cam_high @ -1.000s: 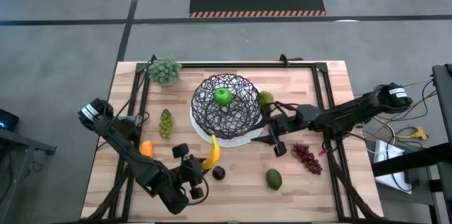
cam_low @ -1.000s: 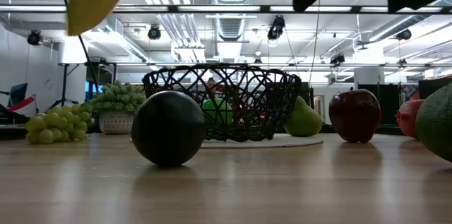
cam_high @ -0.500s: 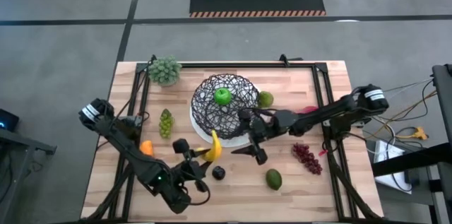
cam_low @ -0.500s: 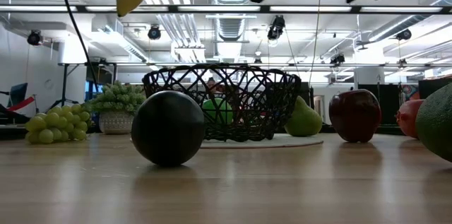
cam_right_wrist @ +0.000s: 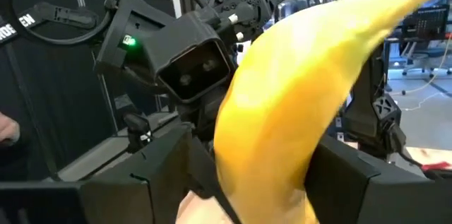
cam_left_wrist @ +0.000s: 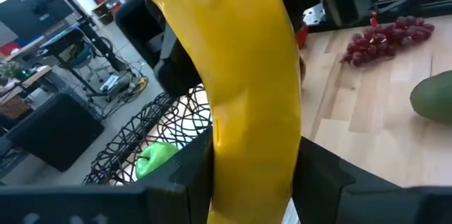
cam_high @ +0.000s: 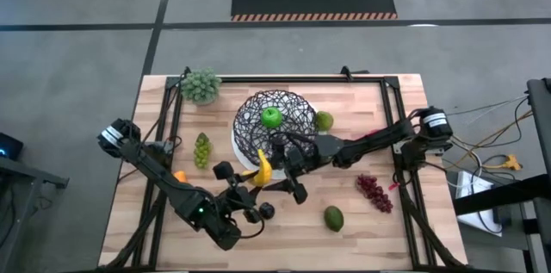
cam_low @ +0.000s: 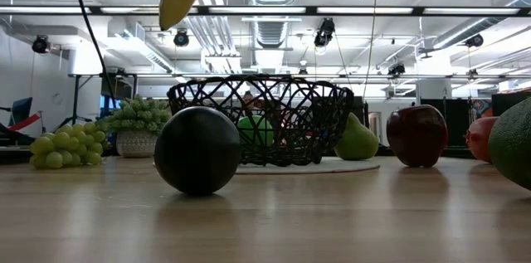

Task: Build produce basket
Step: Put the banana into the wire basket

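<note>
Left claw pinches the banana aloft, just beside the basket on the table — right claw spread around it, grip not confirmed.

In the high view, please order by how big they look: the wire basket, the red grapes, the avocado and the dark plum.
Largest to smallest in the high view:
1. wire basket
2. red grapes
3. avocado
4. dark plum, partly hidden by the left hand, so its place is less sure.
</note>
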`<state>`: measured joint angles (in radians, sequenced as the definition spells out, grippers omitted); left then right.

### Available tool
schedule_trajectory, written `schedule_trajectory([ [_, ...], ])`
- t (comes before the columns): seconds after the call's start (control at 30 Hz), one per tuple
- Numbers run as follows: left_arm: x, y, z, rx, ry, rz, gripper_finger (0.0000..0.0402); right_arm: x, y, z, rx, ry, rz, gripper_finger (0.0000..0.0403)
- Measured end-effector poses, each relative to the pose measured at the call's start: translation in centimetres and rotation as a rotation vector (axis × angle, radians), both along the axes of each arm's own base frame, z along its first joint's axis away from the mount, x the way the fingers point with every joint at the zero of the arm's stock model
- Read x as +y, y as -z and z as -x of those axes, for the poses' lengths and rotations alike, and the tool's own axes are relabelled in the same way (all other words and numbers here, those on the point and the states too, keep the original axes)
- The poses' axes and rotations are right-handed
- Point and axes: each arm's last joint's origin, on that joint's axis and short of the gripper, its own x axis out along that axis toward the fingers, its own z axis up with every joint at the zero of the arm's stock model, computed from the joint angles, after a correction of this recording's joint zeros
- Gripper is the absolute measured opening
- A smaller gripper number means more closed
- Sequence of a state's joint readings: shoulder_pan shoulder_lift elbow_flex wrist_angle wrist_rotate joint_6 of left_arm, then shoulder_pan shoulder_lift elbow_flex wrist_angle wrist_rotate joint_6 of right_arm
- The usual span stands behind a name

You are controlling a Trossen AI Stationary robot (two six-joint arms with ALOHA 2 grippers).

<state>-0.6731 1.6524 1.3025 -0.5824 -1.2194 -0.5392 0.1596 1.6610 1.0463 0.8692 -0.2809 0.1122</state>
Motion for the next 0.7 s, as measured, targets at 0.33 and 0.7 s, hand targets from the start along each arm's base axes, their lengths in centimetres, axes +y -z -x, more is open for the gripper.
schedule_trajectory([
  [0.33,-0.01,0.01,-0.01,0.006,0.005,-0.001,0.0135,0.02,0.01,-0.33,-0.018,0.007,0.039,0.0123],
  [0.7,0.03,0.07,-0.02,0.025,0.014,-0.011,0.0234,0.07,0.26,-0.33,0.007,-0.007,0.045,0.0123],
])
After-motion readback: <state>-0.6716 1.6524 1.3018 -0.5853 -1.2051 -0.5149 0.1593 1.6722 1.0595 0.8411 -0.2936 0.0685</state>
